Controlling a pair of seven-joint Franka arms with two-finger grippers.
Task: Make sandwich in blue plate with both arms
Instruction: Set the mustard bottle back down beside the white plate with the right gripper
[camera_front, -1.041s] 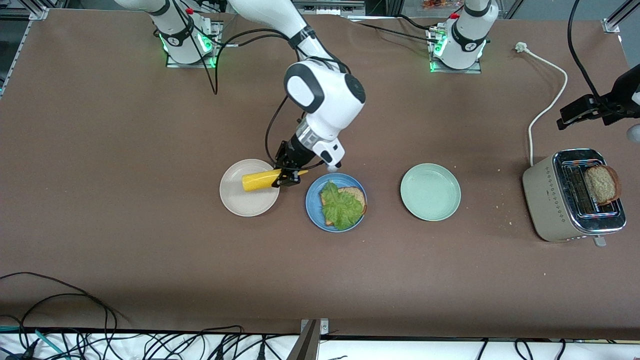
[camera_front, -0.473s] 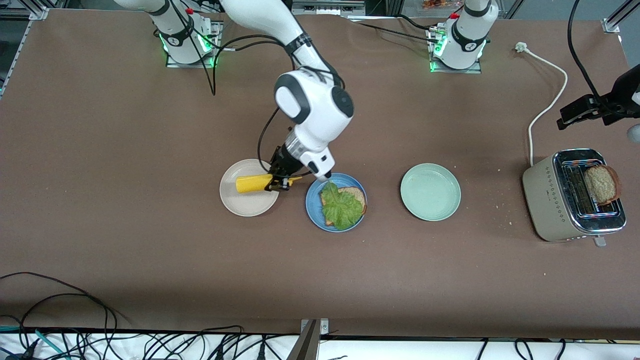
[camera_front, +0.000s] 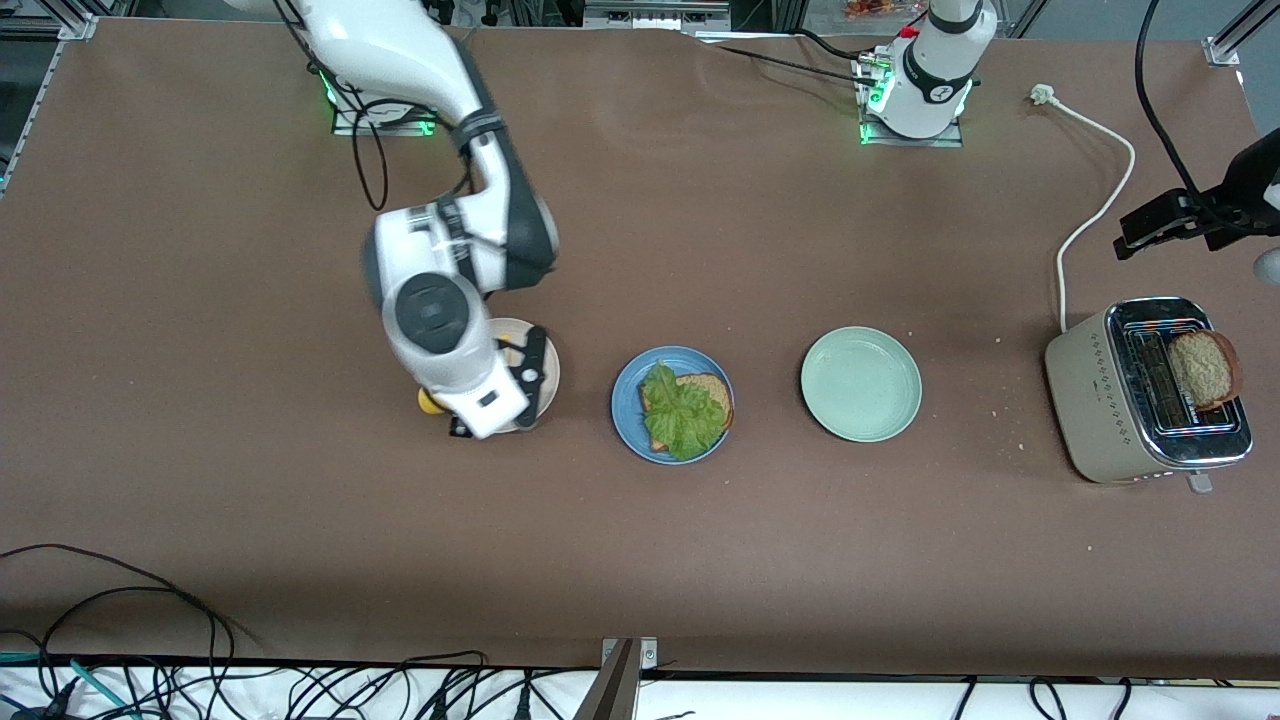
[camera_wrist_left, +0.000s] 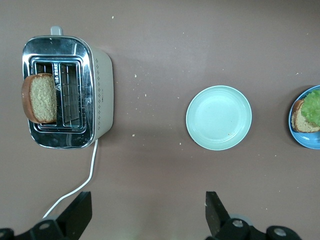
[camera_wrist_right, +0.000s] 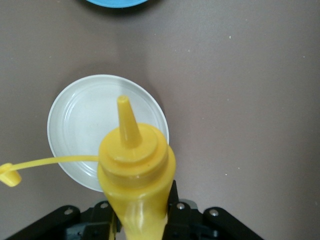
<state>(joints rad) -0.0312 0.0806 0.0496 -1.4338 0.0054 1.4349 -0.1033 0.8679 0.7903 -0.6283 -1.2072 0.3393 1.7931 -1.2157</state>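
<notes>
The right gripper (camera_wrist_right: 142, 220) pinches a yellow sauce bottle (camera_wrist_right: 136, 165), cap dangling, over the beige plate (camera_front: 545, 365). The left gripper (camera_wrist_left: 145, 220), spread wide, waits above the table near the toaster (camera_front: 1150, 395). The blue plate (camera_front: 625, 405) carries one bread slice (camera_front: 712, 388) topped with lettuce (camera_front: 682, 410). The step in hand appears to be setting the bottle down. The next move calls for the second slice (camera_front: 1203, 368), standing in the toaster.

Right arm (camera_front: 440, 330) hangs over beige plate (camera_front: 545, 372), blocking it. Blue plate (camera_front: 625, 400) clear from above, open table at its 6 o'clock. Gap to pale green plate (camera_front: 860, 384) at 3 o'clock passable. Toaster (camera_front: 1100, 400) walls the left arm's end.
</notes>
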